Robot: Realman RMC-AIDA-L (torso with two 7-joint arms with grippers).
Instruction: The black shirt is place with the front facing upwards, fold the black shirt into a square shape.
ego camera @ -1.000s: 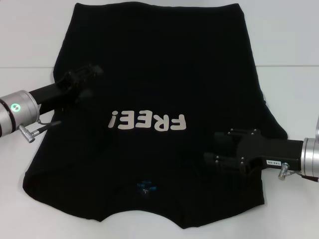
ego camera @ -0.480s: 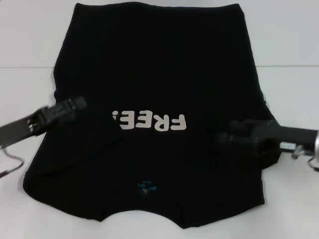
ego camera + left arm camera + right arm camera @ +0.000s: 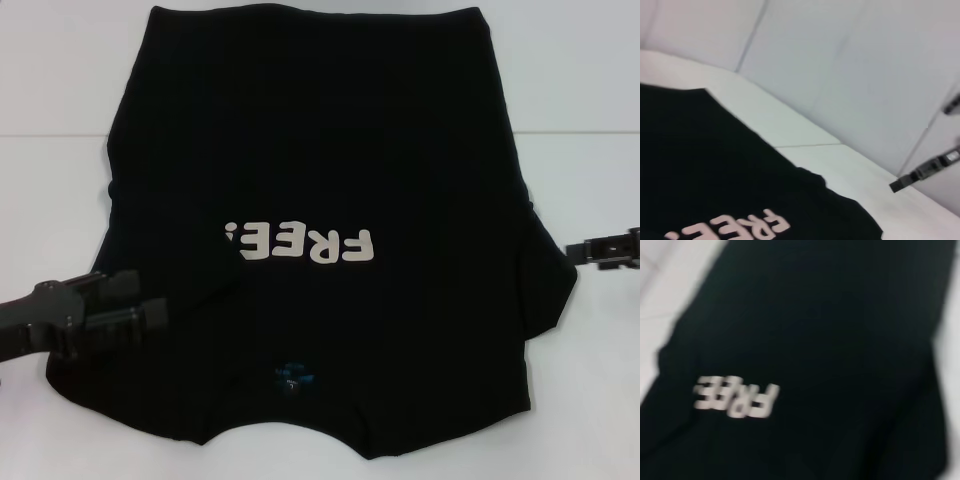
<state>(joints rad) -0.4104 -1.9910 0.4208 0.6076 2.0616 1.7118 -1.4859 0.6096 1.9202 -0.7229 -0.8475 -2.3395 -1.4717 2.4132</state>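
Observation:
The black shirt (image 3: pixel 320 150) lies flat on the white table, collar toward me, with its white "FREE!" lettering (image 3: pixel 305 243) and blue neck label (image 3: pixel 293 377) facing up. The left sleeve is folded inward over the body, and the left fold covers part of the exclamation mark. My left gripper (image 3: pixel 150 297) hovers open over the shirt's near-left corner with nothing between its fingers. My right gripper (image 3: pixel 572 250) is off the shirt at the right edge, over bare table, holding nothing. In the left wrist view my right gripper shows at the right edge. The right wrist view shows mostly the shirt (image 3: pixel 830 340).
The white table (image 3: pixel 570 100) surrounds the shirt, with a seam line (image 3: pixel 60 135) running across it behind the shirt's middle. Bare table shows on both sides and at the near corners.
Both grippers have moved outward. The left came toward me and leftward, the right went out past the shirt's right edge. The folded sleeve stays put.

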